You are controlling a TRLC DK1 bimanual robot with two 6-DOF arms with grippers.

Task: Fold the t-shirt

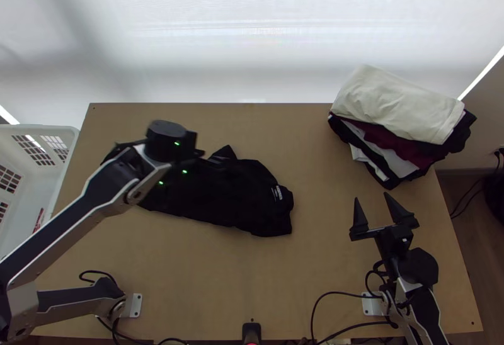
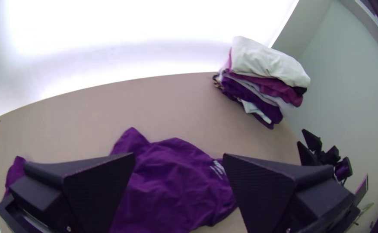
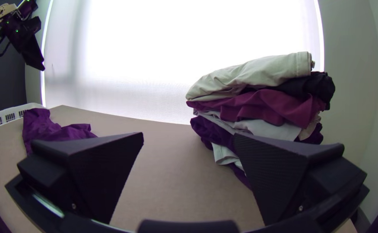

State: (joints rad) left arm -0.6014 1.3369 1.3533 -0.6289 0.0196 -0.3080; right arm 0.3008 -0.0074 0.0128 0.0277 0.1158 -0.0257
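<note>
Plainly rumpled black T-shirt (image 1: 246,200) beneath left gripper (image 1: 171,141), fingers spread; clothes stack (image 1: 397,109) beyond right gripper (image 1: 372,196), likewise spread. Wrist views show textured finger pads (image 2: 100,190); top view, thin cables (image 1: 324,296).

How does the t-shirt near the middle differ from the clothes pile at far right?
The t-shirt is one rumpled piece lying low on the table; the pile is several garments stacked high. The t-shirt is dark all over apart from a small pale print, while the pile mixes cream, maroon, white and dark layers. Both rest on the table.
</note>
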